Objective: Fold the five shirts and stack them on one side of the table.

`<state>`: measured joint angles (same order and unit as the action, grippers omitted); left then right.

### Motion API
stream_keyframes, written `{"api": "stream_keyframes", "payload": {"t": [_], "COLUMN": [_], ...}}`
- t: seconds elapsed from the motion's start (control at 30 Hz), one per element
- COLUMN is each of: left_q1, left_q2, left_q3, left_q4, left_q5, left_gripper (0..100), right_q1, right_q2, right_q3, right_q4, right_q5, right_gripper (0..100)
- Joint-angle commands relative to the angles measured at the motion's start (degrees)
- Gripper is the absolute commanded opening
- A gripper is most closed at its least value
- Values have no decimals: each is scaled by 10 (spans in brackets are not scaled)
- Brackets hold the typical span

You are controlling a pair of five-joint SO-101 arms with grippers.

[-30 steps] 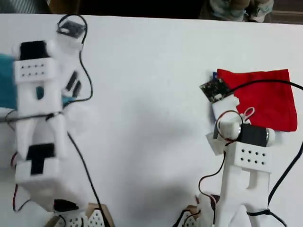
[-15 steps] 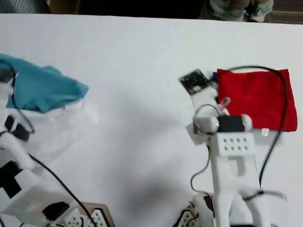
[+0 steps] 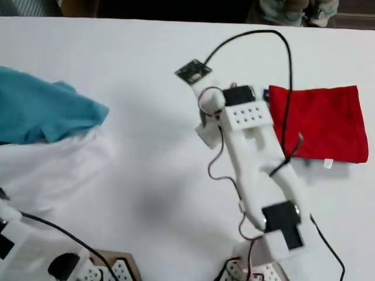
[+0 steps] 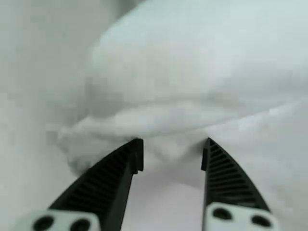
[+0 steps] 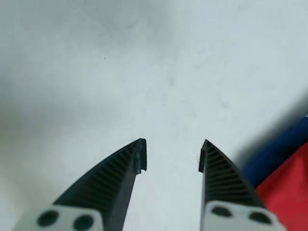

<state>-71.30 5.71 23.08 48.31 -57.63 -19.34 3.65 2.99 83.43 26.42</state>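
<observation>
One red shirt [image 3: 316, 123] is lying folded at the worktop's [image 3: 146, 58] right, one teal shirt [image 3: 41, 111] and one white shirt [image 3: 53, 170] rumpled at left. The left pincer [image 4: 172, 155] is gaping above the white shirt, the right pincer [image 5: 172, 156] above bare worktop.

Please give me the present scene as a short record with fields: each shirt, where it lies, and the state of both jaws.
red shirt: folded flat, right side of the table; a blue edge shows beside it
teal shirt: unfolded, crumpled, left side
white shirt: unfolded, next to the teal shirt
left jaws: open, close over white shirt fabric
right jaws: open, over bare table near the red shirt
</observation>
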Motion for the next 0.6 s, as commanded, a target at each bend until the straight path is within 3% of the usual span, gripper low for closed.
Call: {"api": "stream_keyframes", "payload": {"t": [0.0,0.17,0.27,0.47,0.57], "left_q1": [-48,-97,-117,-114,-113], "left_q2": [-29,-31,-33,-36,-46], "left_q3": [2,0,0,-4,-45], "left_q4": [-108,-186,-214,-189,-136], "left_q5": [-5,1,47,87,162], "left_gripper": [218,218,218,218,220], "right_q1": [-8,-59,-101,-196,-230], "right_q2": [26,68,107,182,226], "right_q3": [-51,-108,-149,-222,-261], "right_q4": [3,0,-25,-39,-59], "right_q5": [-5,-5,-6,-5,-5], "right_gripper": [190,190,191,191,191]}}
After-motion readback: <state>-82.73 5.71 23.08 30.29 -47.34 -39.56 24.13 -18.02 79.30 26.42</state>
